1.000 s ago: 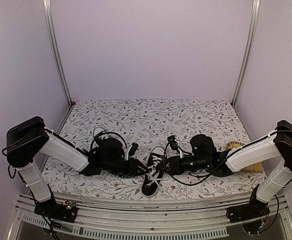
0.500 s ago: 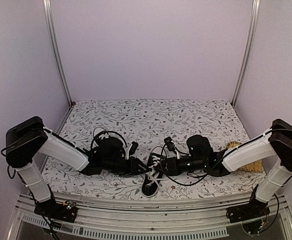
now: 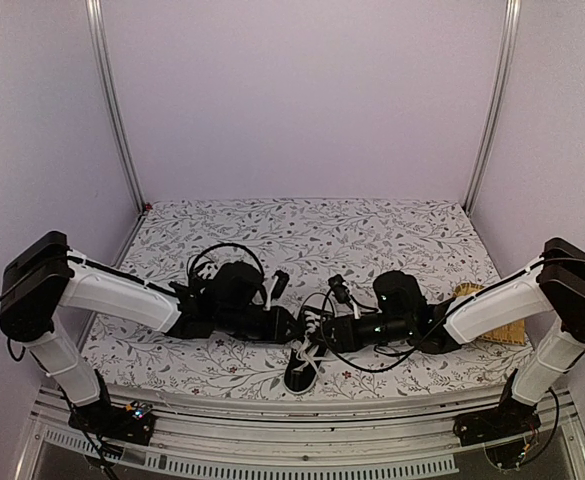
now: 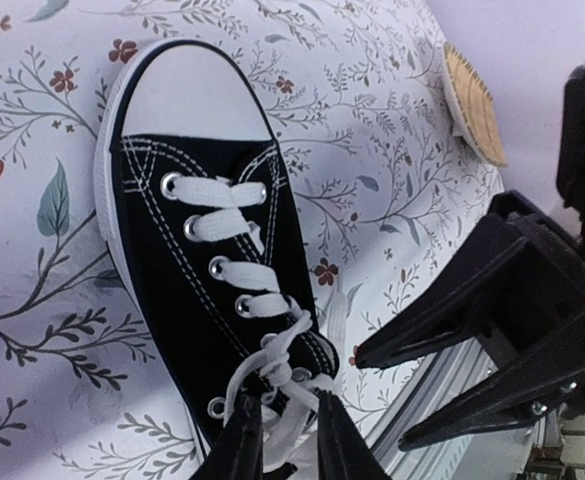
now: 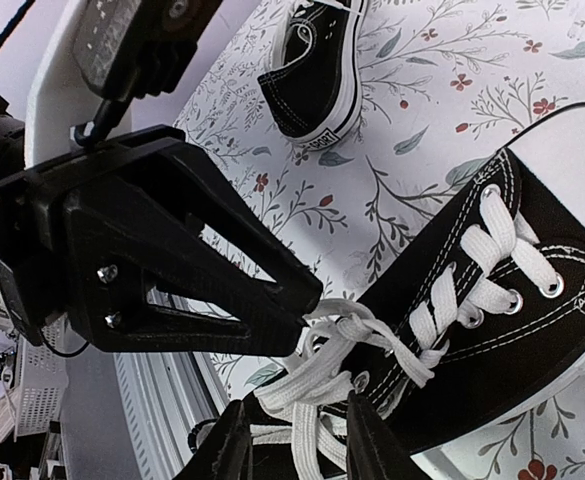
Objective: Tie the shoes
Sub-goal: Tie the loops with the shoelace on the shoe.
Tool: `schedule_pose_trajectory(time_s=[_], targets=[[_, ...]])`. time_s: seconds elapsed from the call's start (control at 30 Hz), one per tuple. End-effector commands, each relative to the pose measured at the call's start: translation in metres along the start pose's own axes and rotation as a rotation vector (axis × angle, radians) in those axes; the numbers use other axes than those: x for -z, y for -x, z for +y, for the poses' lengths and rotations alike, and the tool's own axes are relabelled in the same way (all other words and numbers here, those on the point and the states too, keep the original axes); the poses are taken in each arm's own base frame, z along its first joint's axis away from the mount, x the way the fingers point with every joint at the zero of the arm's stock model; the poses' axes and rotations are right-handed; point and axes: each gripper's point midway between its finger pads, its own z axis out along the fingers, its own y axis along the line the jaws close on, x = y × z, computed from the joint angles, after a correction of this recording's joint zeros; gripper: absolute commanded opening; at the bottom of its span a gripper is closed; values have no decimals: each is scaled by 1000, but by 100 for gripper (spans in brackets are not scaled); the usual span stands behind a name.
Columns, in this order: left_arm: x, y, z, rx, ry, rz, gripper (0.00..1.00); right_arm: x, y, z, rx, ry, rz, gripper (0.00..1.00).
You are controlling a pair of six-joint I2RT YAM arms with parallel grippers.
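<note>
Shoe number one [image 3: 302, 372] lies at 6 o'clock on the flowery tablecloth [image 3: 322, 230], right by the near edge, toe pointing roughly to 12. From above you mostly get the heel half, because both arms are piled over its toe end.

Left arm [image 3: 122, 295] reaches in from 8 o'clock and right arm [image 3: 492, 310] from 4 o'clock, and they meet over that shoe. Black cables [image 3: 212, 262] loop around the wrists and muddy the spot.

Second shoe [image 5: 317, 60] only shows in the right wrist view, at 12 o'clock. It's cut off by the frame edge with just the heel end in, and I can't pick it out from above.

A tan woven piece [image 4: 472, 100] sits at 4 o'clock on the cloth, partly under the right arm.

White laces [image 4: 227, 225] cross up the front of shoe one and end in a loose tangle [image 5: 357, 330] at the top.

Left gripper [image 4: 284, 410] has its fingers narrow with a lace strand between them. The frame cuts it off, so I can't tell if it's really pinched.

Right gripper [image 5: 297, 410] has its fingers partway apart around a bunch of lace. Same deal, I can't tell if it's clamped.
</note>
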Motion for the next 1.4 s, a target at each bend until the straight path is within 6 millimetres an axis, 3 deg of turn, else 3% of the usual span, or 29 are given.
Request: schedule_pose_trajectory(time_s=[0.0,1.1,1.27,1.37], targets=[[-6,-13,5,-18,41,52,18,-1,0,3,-7,12,-5,34],[-29,-42,26,-46,182,169,17,-1,0,2,-17,16,-13,34],[-29,-43,23,-41,162,149,1,-1,1,3,-12,18,-18,34],[-25,-34,12,-26,104,98,0,-3,0,4,-9,28,-10,35]])
